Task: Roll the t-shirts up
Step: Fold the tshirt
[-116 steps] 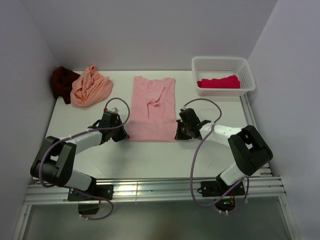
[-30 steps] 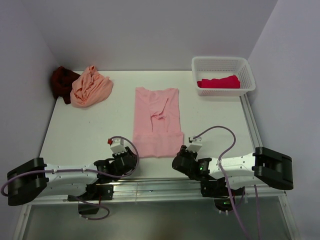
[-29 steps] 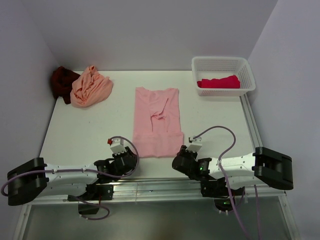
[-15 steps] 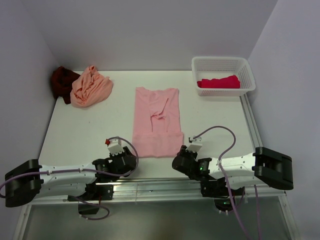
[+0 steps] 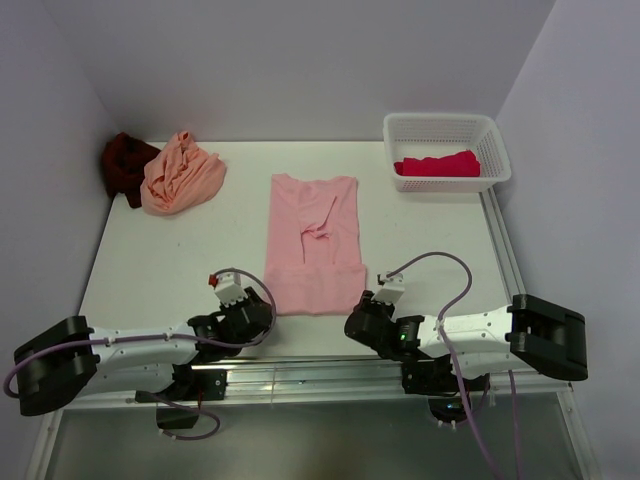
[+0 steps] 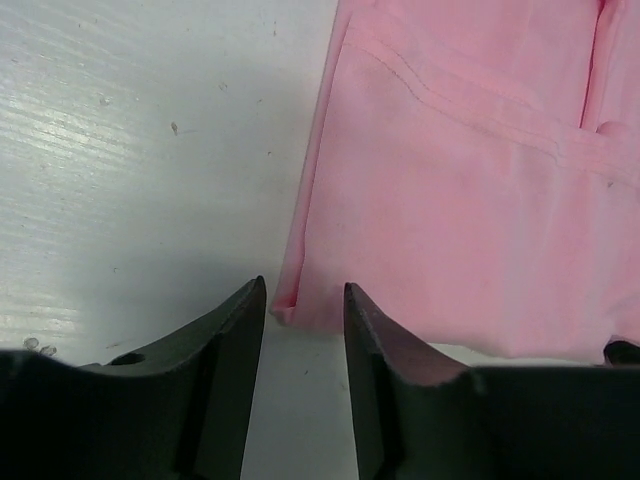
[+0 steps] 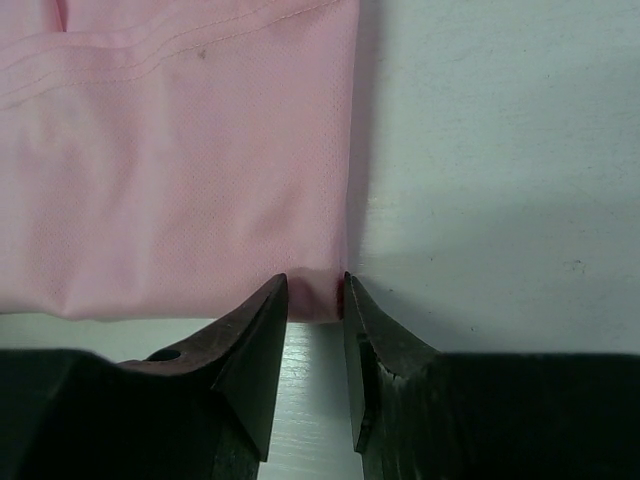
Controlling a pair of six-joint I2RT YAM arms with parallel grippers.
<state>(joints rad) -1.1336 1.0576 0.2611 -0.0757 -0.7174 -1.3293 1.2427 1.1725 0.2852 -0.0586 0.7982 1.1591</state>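
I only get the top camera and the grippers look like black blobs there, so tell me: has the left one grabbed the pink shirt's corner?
Observer: Not yet. The left gripper is open, and the near left corner of the light pink t-shirt lies between its fingers.
Operator: What about the right one?
Observer: The right gripper straddles the near right corner, its jaws a narrower gap apart, with cloth filling that gap.
Operator: Is the cloth flat there?
Observer: Mostly; the left wrist view shows a small curl right at the left corner.
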